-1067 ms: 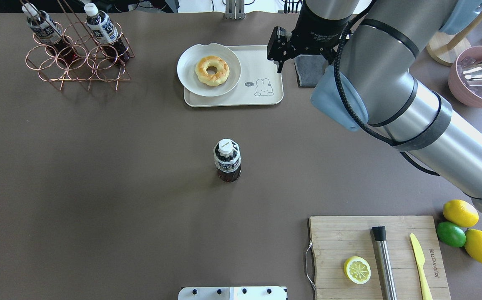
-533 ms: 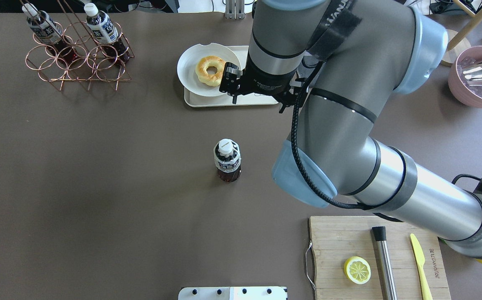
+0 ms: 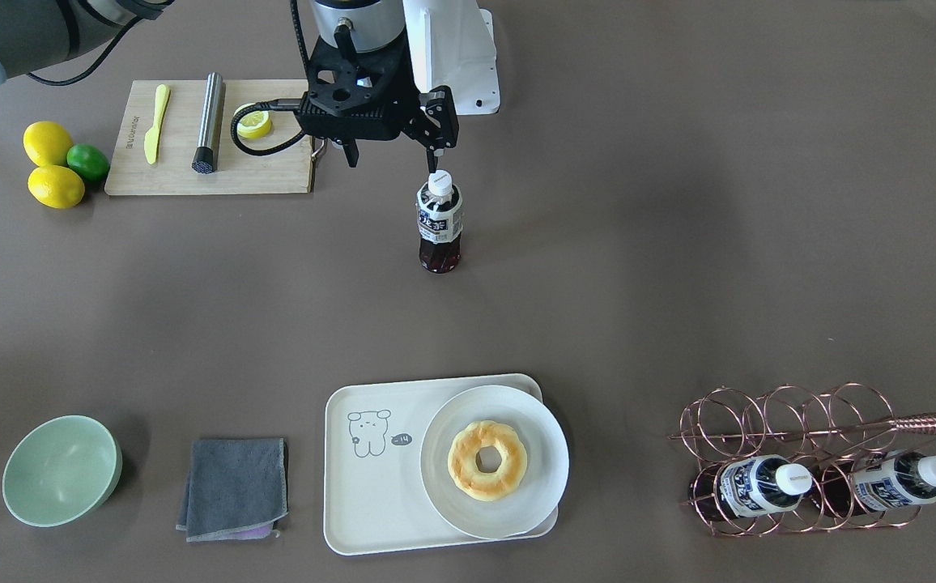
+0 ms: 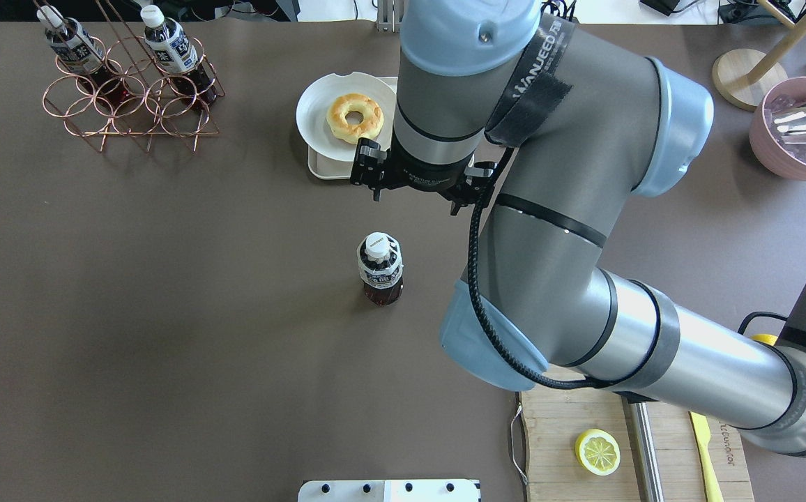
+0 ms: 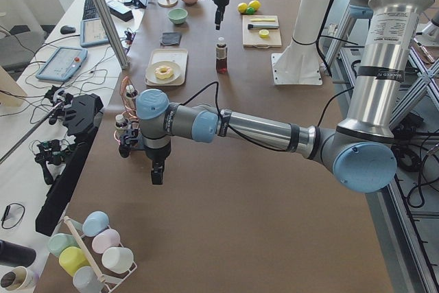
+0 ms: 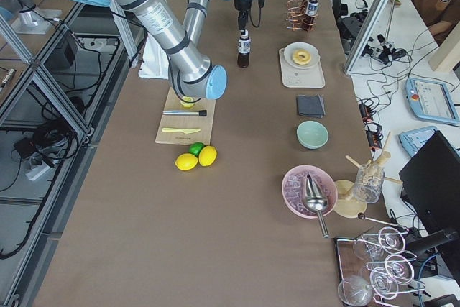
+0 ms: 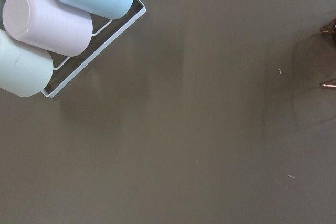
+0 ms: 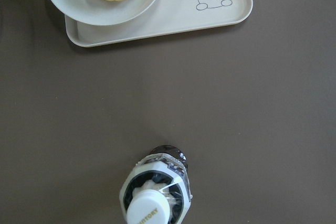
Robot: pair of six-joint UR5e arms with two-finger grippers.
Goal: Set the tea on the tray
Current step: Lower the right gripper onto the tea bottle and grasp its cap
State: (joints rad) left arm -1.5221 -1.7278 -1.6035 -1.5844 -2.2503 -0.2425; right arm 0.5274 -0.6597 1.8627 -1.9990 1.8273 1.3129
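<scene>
The tea bottle (image 4: 380, 268) stands upright alone mid-table, with a white cap and dark liquid; it also shows in the front view (image 3: 439, 219) and at the bottom edge of the right wrist view (image 8: 156, 199). The cream tray (image 4: 318, 171) with a line-drawn animal lies beyond it (image 3: 371, 494) (image 8: 210, 17) and carries a white plate (image 3: 494, 461) with a doughnut. My right gripper (image 3: 391, 158) (image 4: 416, 203) hangs open and empty, high above the table, between bottle and tray. My left gripper (image 5: 157, 171) points down far off by the cup rack; it is empty, but I cannot tell whether it is open or closed.
Two more tea bottles (image 4: 166, 43) lie in a copper wire rack (image 4: 131, 104) at the far left. A cutting board (image 3: 209, 138) holds a lemon half, knife and steel tube. A grey cloth (image 3: 233, 486) and a green bowl (image 3: 61, 470) sit beside the tray. Pastel cups (image 7: 52, 19) lie below the left wrist.
My right arm has swung from beside the tray's far right corner, over the tray, towards the robot and the bottle. The bottle has not moved.
</scene>
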